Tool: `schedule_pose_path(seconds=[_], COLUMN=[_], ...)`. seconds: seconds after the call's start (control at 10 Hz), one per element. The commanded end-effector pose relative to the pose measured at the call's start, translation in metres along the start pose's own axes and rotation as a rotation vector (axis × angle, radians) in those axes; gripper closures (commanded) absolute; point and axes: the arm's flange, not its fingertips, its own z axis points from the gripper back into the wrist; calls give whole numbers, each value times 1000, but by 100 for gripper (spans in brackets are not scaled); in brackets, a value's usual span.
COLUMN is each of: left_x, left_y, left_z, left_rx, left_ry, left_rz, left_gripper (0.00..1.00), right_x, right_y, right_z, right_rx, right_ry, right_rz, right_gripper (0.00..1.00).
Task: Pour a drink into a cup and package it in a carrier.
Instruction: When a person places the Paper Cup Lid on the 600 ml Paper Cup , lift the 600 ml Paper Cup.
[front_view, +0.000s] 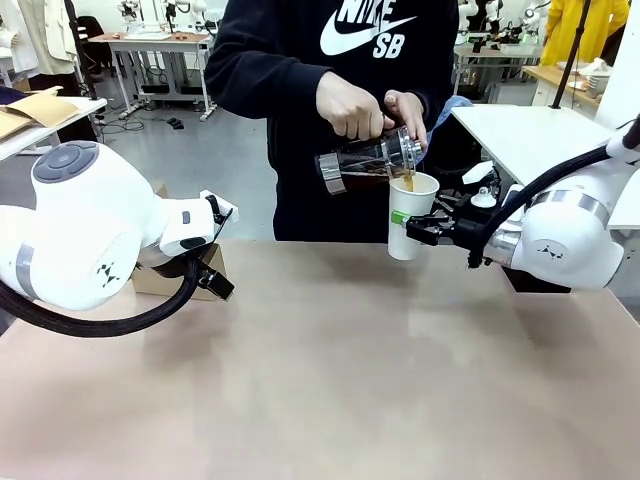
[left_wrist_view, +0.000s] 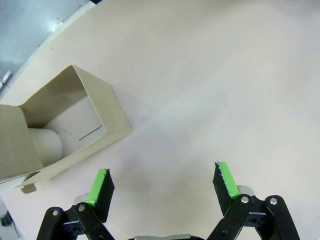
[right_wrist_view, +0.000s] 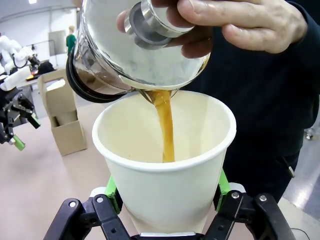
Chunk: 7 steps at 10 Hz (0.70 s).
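A person's hand (front_view: 352, 108) tilts the clear glass jug (front_view: 368, 160) and a thin brown stream of the drink (right_wrist_view: 166, 125) runs into a white paper cup (front_view: 408, 215). My right gripper (front_view: 408, 228) is shut on that cup and holds it upright above the table's far edge. In the right wrist view the cup (right_wrist_view: 165, 165) sits between the green pads of the right gripper (right_wrist_view: 165, 192), with the jug (right_wrist_view: 130, 55) right above its rim. My left gripper (left_wrist_view: 162, 182) hangs open over bare table, just right of the brown cardboard carrier (left_wrist_view: 97, 107). In the front view the left gripper (front_view: 215, 283) is low beside the carrier (front_view: 150, 282).
Something white and cylindrical (left_wrist_view: 45, 142) lies inside the carrier's open compartment. The person stands close against the far table edge (front_view: 300, 243). A white side table (front_view: 530, 135) stands behind my right arm. The tan tabletop (front_view: 330, 380) stretches wide in front of both arms.
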Motion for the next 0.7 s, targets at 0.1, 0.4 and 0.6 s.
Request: schedule_pose_path(seconds=[0.1, 0.4, 0.6], left_x=[0, 0, 0], left_y=[0, 0, 0], left_z=[0, 0, 0], left_rx=[-1, -1, -1], left_ry=[-1, -1, -1], left_rz=[1, 1, 1], left_gripper=[0, 0, 0], right_x=[4, 4, 4], right_y=[2, 2, 2], right_z=[-2, -2, -2], right_rx=[-19, -19, -19], right_ry=[9, 9, 9], right_rz=[2, 2, 2], right_gripper=[20, 20, 20])
